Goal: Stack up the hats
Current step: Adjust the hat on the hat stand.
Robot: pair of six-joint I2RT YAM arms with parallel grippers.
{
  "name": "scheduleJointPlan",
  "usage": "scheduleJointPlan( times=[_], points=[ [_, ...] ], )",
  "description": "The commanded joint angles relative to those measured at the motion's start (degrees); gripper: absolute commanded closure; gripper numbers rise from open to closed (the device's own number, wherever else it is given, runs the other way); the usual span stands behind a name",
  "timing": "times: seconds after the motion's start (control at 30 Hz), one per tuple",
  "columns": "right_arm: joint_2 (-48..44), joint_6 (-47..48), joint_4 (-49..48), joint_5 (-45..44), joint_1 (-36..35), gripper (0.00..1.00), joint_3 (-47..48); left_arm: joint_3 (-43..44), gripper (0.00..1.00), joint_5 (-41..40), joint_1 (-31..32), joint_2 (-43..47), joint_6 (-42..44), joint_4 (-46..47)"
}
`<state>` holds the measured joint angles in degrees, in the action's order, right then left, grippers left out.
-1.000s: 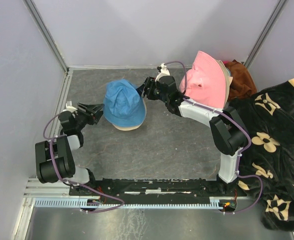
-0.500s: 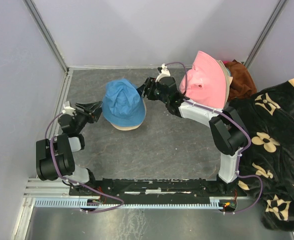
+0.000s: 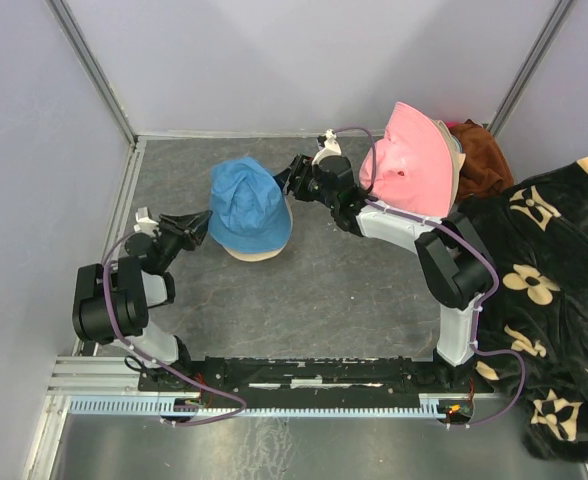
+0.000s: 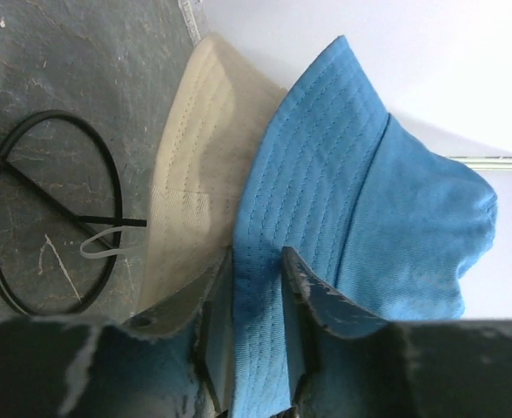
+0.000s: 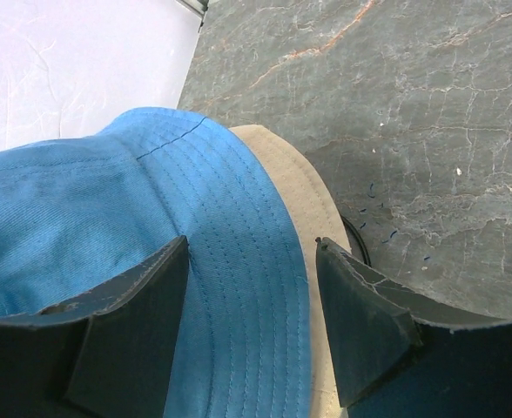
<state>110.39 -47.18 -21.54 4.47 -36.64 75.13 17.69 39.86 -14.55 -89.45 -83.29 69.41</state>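
- In the middle of the grey table (image 3: 324, 290), a blue hat (image 3: 246, 205) sits crown-up on top of a beige hat (image 3: 259, 252). Only the beige brim shows, along the near edge.
- The left gripper (image 3: 196, 222) reaches in from the left well above the table. In its wrist view the two fingers (image 4: 301, 300) are pinched on the blue hat's brim, and fabric fills the narrow gap between them. The beige brim lies just outside that grip.
- The right gripper (image 3: 292, 175) is at the hat's far right side. Its jaws stand wide apart around the blue and beige brims, and nothing is held.
- A thin black ring (image 4: 51, 213) with a spoke across it lies flat on the table under the hats, well below the left gripper's fingers.
- A pink hat (image 3: 409, 160) stands on edge in the far right corner, close behind the right arm's forearm. Paler brims show behind it.
- A rust-brown cloth (image 3: 479, 160) is bunched in the corner, touching that pile.
- A black blanket (image 3: 544, 270) with beige flowers is heaped along the right side, against the right arm's upper link and well away from the blue hat.
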Motion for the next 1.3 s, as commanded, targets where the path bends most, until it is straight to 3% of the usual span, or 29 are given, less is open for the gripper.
scheduleJointPlan(
  times=[0.0,0.17,0.27,0.63,1.03,1.17,1.27],
  points=[
    [1.5,-0.5,-1.0,1.6,-0.7,0.33,-0.7,-0.6,0.70,-0.7,1.2,-2.1,-2.8,8.1],
    [1.5,-1.1,-2.2,0.7,-0.7,0.33,-2.1,-2.0,0.89,-2.1,1.3,-2.6,-2.7,8.7],
    [1.5,-1.6,-3.8,-0.1,-0.6,0.33,-3.3,-2.7,0.97,-3.5,1.3,-0.6,-0.2,3.4],
    [3.4,-4.7,-10.6,1.3,-0.2,0.33,-5.4,1.2,0.97,-7.2,1.3,10.7,12.9,-21.2],
    [6.4,-8.9,-18.1,3.8,0.5,0.34,-7.4,2.0,0.97,-7.1,1.3,9.9,16.1,-25.0],
    [6.7,-10.3,-20.0,4.4,0.7,0.40,-8.3,2.2,0.97,-7.5,1.3,10.4,16.3,-25.8],
    [6.7,-10.7,-20.0,4.5,0.6,0.55,-8.5,2.6,0.97,-7.6,1.3,10.9,16.5,-26.6]
  ],
)
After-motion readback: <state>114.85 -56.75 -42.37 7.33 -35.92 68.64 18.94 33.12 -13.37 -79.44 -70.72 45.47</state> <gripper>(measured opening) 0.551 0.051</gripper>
